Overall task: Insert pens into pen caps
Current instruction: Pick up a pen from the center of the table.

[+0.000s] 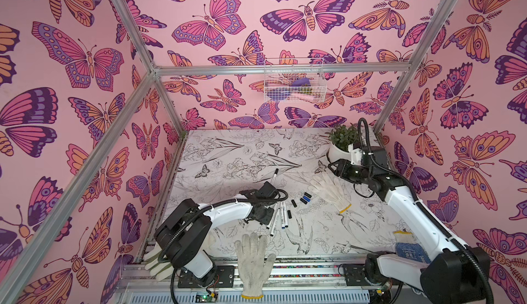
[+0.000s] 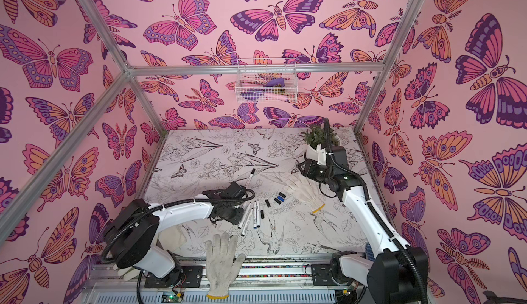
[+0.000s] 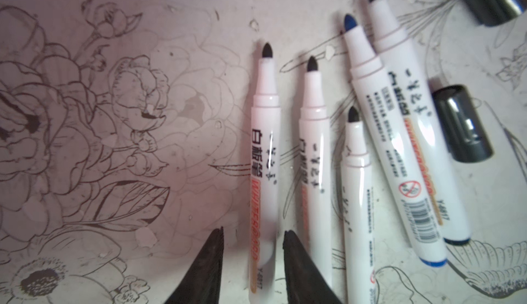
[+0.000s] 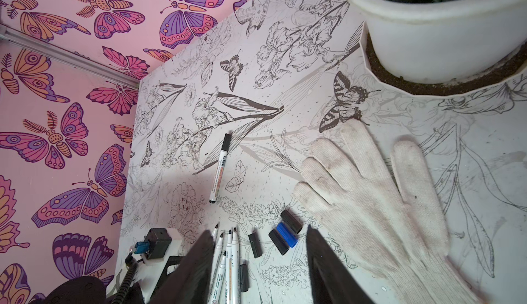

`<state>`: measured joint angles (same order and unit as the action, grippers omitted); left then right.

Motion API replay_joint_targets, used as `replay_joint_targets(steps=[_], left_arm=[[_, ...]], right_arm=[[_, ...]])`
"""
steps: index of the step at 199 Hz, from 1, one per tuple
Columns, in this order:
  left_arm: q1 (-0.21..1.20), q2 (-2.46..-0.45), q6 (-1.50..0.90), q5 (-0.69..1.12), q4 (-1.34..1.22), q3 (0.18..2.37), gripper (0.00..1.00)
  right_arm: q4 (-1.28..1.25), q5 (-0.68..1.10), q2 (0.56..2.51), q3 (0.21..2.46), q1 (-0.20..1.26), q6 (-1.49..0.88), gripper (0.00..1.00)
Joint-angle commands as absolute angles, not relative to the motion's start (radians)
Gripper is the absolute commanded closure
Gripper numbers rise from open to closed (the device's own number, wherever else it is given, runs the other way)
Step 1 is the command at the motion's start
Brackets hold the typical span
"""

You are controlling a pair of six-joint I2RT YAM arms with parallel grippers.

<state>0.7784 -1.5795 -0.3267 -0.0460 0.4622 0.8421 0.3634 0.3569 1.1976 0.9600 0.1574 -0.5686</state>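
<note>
Left wrist view has the pen (image 3: 263, 157) at the edge of the cluster lying flat on the table (image 3: 114, 117), its black tip pointing away from the camera. The left gripper (image 3: 253, 232) sits astride its rear end. The jaws are parted, one finger almost on the barrel and the other a little clear, with nothing gripped yet.

Four more uncapped pens (image 3: 399, 134) lie just beside it, the nearest close under the inner finger. Centre yourself on the barrel before you pinch, or you may drag the neighbour along. Grip well back, leaving the nose free for a cap.

Loose pen caps (image 4: 286, 235), black and one blue, sit between the pens and a white glove (image 4: 370, 197). One capped pen (image 4: 220, 168) lies apart, farther out.

Your right gripper (image 4: 258, 232) hangs clear of the table by the glove, jaws wide and empty. I judge it should fetch a cap and present its mouth to the tip.
</note>
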Motion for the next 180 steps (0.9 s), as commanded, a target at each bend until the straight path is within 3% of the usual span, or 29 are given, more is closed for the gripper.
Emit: replay_joint_targets(steps=[1,56,106,141,180], left_arm=[[0.775,-1.606,-0.344,-0.061,0.462,0.818,0.62],[0.795,-1.664,-0.354,-0.034,0.463,0.823,0.65],[0.795,-1.676,-0.357,-0.039,0.443,0.881,1.0],[0.778,-1.562,-0.316,-0.019,0.418,0.964,1.0],[0.755,-1.475,-0.304,0.159,0.192,1.018,1.0]], right_arm=[[0.369,0.362,1.199,0.957,0.158,-0.548,0.45],[0.369,0.359,1.199,0.956,0.157,-0.548,0.46],[0.368,0.369,1.192,0.953,0.159,-0.54,0.46],[0.343,0.425,1.199,0.953,0.199,-0.526,0.46],[0.302,0.541,1.236,0.966,0.288,-0.473,0.46]])
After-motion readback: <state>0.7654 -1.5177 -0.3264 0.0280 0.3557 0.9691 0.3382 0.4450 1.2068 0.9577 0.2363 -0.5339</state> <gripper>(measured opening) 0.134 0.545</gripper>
